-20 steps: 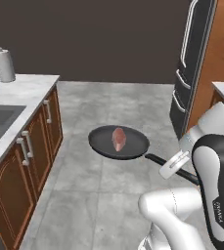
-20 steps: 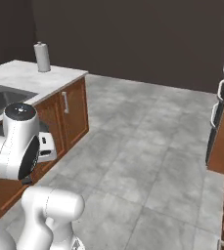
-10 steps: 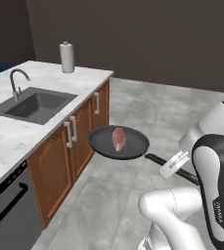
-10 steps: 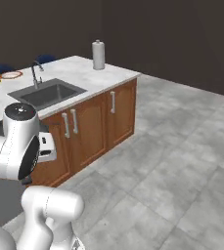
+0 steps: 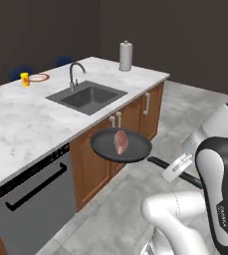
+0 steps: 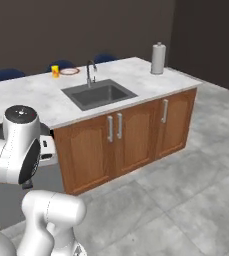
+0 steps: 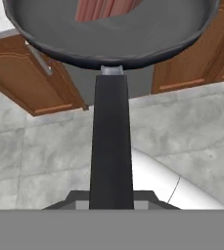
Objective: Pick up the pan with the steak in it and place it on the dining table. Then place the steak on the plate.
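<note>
The hand (image 5: 181, 168) is clamped on the long black handle of the pan (image 5: 121, 146), holding it level in the air above the grey tiled floor (image 5: 115, 214), just in front of the wooden cabinet doors (image 5: 130, 117) of the dining table (image 5: 31, 117). The steak (image 5: 120, 141) lies in the middle of the pan, pinkish-red with a paler edge. In the hand view the handle runs straight up from the bottom edge to the pan (image 7: 113, 34), and the steak (image 7: 106, 8) shows at the top. The pan hangs higher than the marble surface and a little out from its edge, not over it. On the surface, a dark sink (image 5: 88, 96) with a tap (image 5: 74, 74) sits near the middle, and a paper towel roll (image 5: 126, 56) stands upright at the far corner. The plate (image 5: 38, 77) lies at the far side of the surface, well apart from the pan, with a small yellow object (image 5: 25, 79) just beside it. Blue chairs (image 5: 21, 73) stand behind it. A dishwasher front (image 5: 28, 201) is set in the near end of the island.
</note>
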You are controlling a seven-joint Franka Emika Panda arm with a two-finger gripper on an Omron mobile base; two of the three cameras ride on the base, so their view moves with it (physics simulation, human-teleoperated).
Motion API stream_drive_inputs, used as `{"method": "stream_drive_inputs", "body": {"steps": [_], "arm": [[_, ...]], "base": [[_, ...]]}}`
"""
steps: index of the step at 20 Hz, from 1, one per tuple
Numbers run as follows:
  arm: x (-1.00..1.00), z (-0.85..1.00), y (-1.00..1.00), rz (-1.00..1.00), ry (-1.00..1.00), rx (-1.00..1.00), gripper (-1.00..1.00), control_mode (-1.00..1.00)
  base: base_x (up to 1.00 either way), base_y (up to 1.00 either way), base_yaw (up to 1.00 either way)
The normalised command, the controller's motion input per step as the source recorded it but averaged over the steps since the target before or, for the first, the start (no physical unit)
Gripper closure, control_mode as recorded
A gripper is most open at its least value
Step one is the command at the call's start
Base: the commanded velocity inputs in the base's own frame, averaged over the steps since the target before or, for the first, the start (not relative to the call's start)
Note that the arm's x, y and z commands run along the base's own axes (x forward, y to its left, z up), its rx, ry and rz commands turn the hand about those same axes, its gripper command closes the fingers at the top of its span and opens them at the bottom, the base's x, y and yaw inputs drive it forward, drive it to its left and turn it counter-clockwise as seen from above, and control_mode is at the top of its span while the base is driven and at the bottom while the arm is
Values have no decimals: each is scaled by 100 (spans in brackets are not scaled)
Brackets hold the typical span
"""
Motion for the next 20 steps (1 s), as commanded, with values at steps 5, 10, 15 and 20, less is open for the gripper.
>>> {"method": "stream_drive_inputs", "body": {"steps": [5,10,15,20], "arm": [[0,0,0,0,0,0,100,100],[0,0,0,0,0,0,100,100],[0,0,0,0,0,0,100,100],[0,0,0,0,0,0,100,100]], "base": [[-1,0,50],[0,0,50],[0,0,50],[0,0,21]]}}
